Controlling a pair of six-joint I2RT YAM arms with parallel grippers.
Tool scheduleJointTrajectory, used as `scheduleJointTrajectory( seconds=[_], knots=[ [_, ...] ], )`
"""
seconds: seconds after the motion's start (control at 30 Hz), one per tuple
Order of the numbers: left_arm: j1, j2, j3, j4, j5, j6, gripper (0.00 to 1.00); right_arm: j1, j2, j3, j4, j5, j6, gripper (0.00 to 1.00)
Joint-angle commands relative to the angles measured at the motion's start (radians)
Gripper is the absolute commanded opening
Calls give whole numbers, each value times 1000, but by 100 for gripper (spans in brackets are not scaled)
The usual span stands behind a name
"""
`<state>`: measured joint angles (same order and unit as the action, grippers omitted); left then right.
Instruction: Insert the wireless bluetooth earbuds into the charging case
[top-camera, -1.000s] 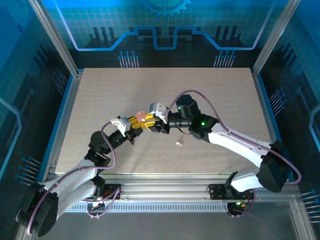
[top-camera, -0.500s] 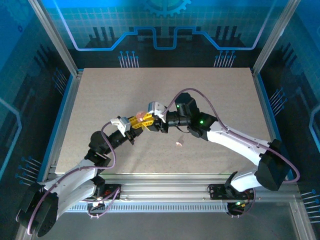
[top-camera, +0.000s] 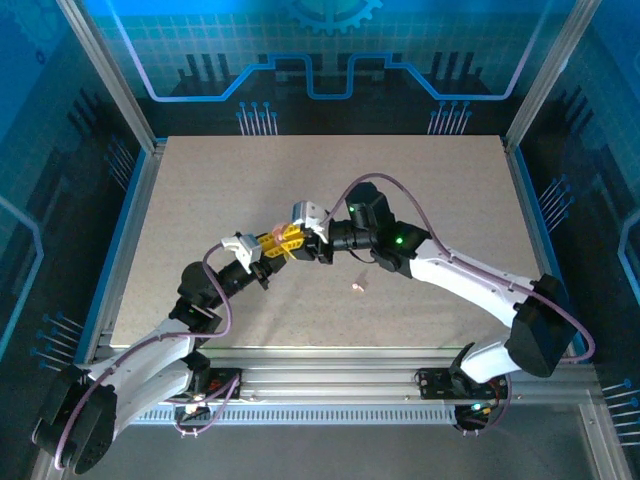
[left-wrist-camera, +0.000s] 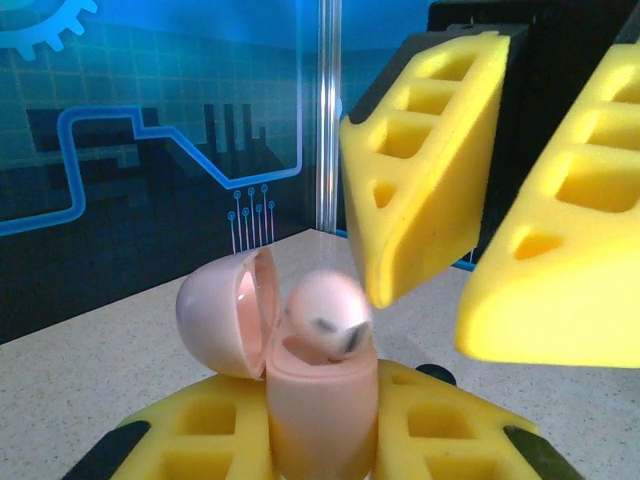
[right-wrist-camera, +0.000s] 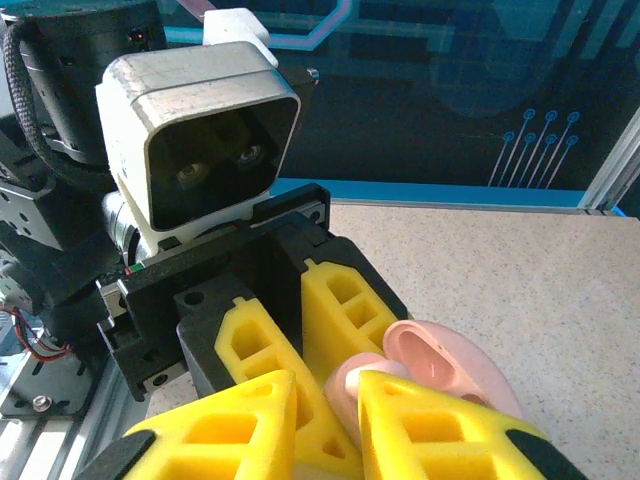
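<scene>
Leftward since a second ago, the right end effector (top-camera: 293, 238), narrowly open and empty, hangs over the case (left-wrist-camera: 320, 410) clamped by the left end effector (left-wrist-camera: 320, 445) at lower centre; one earbud (left-wrist-camera: 325, 318) sits in its mouth, seemingly unseated, and a second earbud (top-camera: 358, 287) waits on the bench (top-camera: 200, 200).

Both arms reach in over the speckled beige table (top-camera: 200, 190) and meet just left of its middle. The left gripper (top-camera: 268, 245) and the right gripper (top-camera: 294, 240) are nose to nose, their yellow fingers crowded together. A pinkish speck between them may be the charging case (top-camera: 281, 234), but from up here it is too small to be sure. The right arm (top-camera: 460, 275) curves in from the near right corner, a green light (top-camera: 397, 240) glowing on it. One tiny whitish-pink earbud (top-camera: 359, 287) lies alone on the table, near the right arm's wrist and apart from the grippers.
</scene>
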<state>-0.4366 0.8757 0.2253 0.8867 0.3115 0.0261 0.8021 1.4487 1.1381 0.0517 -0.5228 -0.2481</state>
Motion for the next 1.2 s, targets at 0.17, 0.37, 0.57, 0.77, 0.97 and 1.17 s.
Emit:
scheduleJointTrajectory(
  seconds=[0.17,0.37,0.57,0.77,0.97,1.17],
  knots=[
    [3,-20,7,8,8,6,16,11,17,49,-18,12,15,20],
    [2,-24,5,-14,-7,6,16,-4,-79,-13,-54,65,39,23],
    [2,-24,-2,-36,-30,12,16,-46,-194,-28,-399,214,34,23],
    [-5,-49,-15,-92,-50,27,16,-85,-177,-14,-760,370,27,23],
    [-34,-49,-31,-137,-101,75,16,-124,-28,6,-911,448,38,26],
    [-36,-55,-26,-167,-115,86,16,-127,166,62,-942,468,68,26]
  ],
)
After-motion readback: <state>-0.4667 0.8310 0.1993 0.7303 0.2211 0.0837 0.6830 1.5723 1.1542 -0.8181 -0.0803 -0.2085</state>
